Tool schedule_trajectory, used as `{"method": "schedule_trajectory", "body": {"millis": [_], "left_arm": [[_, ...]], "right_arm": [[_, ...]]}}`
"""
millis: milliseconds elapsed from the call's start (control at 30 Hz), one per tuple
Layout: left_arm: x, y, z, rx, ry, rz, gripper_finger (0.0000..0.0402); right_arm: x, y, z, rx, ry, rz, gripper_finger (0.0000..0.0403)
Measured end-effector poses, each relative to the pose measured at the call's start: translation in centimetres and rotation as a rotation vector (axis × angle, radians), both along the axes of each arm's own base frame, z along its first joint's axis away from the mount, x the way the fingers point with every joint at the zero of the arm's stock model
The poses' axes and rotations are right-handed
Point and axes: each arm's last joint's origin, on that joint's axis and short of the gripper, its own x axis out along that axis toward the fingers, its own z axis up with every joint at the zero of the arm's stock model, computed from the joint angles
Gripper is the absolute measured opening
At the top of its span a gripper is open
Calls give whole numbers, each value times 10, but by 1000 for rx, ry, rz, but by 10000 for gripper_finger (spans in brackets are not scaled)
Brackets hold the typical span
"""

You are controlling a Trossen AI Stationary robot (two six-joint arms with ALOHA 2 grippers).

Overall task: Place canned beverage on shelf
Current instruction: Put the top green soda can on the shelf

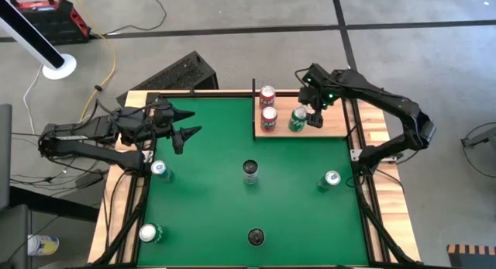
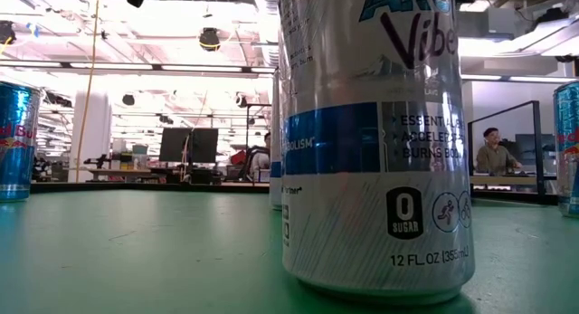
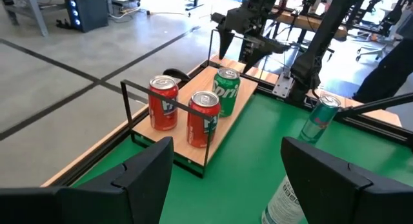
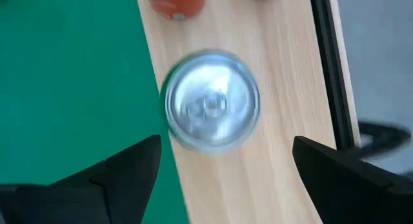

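The shelf (image 1: 325,128) is a pale-wood panel at the far right of the green table. Two red cans (image 1: 268,105) and a green can (image 1: 298,118) stand upright on it on their bases. My right gripper (image 1: 315,106) hovers open just above the green can, pointing steeply down. In the right wrist view the can's silver top (image 4: 210,100) lies ahead of the spread fingers (image 4: 129,169), clear of both. My left gripper (image 1: 183,126) hangs open over the table's left side, with nothing between its fingers (image 3: 145,172).
Loose cans stand on the green felt: one near the left edge (image 1: 160,170), one mid-table (image 1: 250,170), one at the right (image 1: 332,178), and two near the front (image 1: 149,233) (image 1: 256,236). Thin black frames rise at the shelf's left and right ends.
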Motion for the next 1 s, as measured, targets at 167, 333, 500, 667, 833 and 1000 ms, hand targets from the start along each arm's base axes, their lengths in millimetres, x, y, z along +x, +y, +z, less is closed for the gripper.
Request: {"method": "schedule_trajectory", "body": {"millis": [167,333,500,667,833,1000], "left_arm": [[0,0,0,-1,0,-5,270],[0,0,0,-1,1,-6,270],[0,0,0,14,7,-5,270],[0,2,1,36,3,30,270],[0,6,1,34,1,48,270],[0,6,1,29,0,33,270]], "right_arm": [[-20,16,12,76,-30,-139,368],[-43,37,-1,151,-136,-194,310],[-49,44,-25,187,-279,-223,197],[-41,38,-43,224,-247,-237,34],[-29,25,-59,250,-197,-254,24],[-20,14,-70,256,-183,-258,15]]}}
